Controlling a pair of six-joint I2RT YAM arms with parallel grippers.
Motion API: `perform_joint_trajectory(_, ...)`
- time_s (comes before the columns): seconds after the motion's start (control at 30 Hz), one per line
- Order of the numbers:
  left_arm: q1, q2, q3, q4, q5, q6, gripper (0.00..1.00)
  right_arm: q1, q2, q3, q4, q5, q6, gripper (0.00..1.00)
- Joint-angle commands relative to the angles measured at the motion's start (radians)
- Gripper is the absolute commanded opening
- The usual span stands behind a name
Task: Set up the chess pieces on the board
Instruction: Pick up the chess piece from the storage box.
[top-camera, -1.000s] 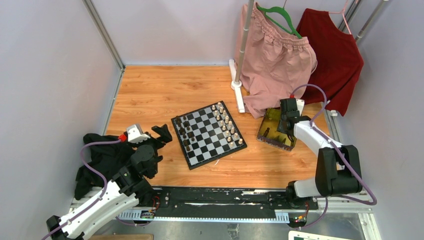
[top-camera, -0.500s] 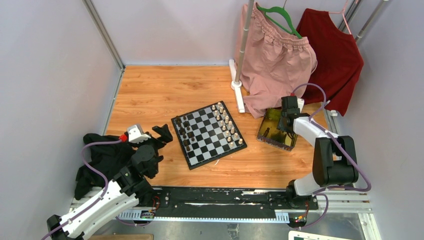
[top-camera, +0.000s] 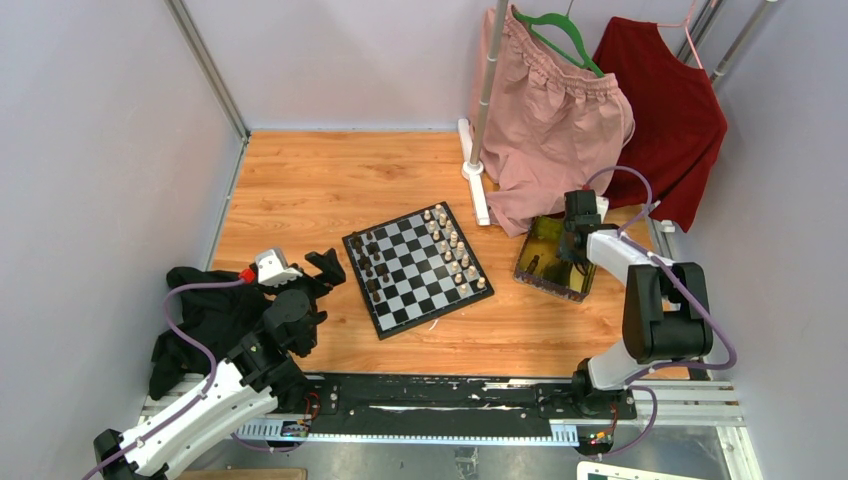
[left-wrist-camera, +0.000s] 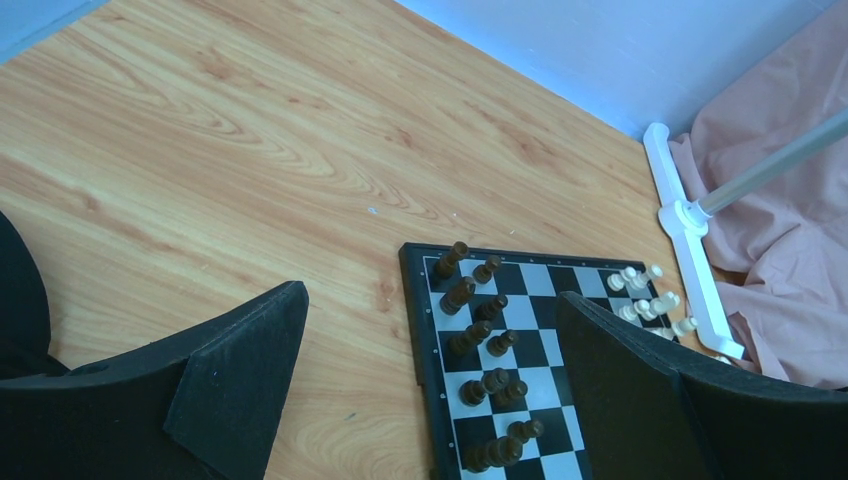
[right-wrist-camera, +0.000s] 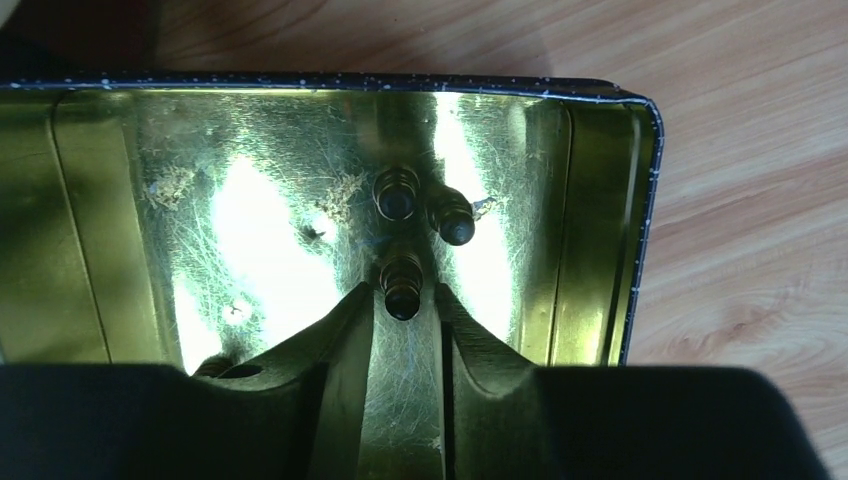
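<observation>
The board (top-camera: 428, 288) lies mid-table, with dark chess pieces (top-camera: 368, 262) along its left side and cream ones (top-camera: 455, 250) along its right. My left gripper (top-camera: 318, 275) hangs open just left of the board, and its wrist view shows the dark pieces (left-wrist-camera: 480, 335) on the board (left-wrist-camera: 540, 280) between its wide fingers (left-wrist-camera: 430, 295). My right gripper (right-wrist-camera: 405, 295) is down inside the gold tray (right-wrist-camera: 90, 220). Its narrowed jaws flank one dark piece (right-wrist-camera: 402, 280) at their tips, with slim gaps either side. Two more dark pieces (right-wrist-camera: 396, 193) (right-wrist-camera: 452, 218) lie just beyond.
A white rack foot and pole (top-camera: 475, 170) stand behind the board, with pink shorts (top-camera: 550, 120) and a red garment (top-camera: 665, 110) hanging to the floor beside the tray (top-camera: 540, 240). Black cloth (top-camera: 205, 320) lies under my left arm. Grey walls enclose three sides.
The right gripper's jaws have narrowed around the dark piece in the tray, and the right arm's elbow has shifted slightly. The left arm has not moved.
</observation>
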Motion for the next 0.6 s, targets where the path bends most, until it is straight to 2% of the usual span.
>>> perform_joint_trajectory(0.0,-0.001,0.001,-0.016,0.041,-0.029,0.007,1.0,-0.022,0.019,0.037,0.01,-0.014,-0.009,0.29)
perform_joint_trajectory(0.33,-0.001,0.001,-0.016,0.041,-0.029,0.009,1.0,-0.021,0.005,0.035,0.006,-0.049,-0.017,0.01)
perform_joint_trajectory(0.57,-0.001,-0.008,-0.007,0.023,-0.031,0.0,1.0,0.022,-0.053,0.025,-0.013,-0.053,-0.025,0.0)
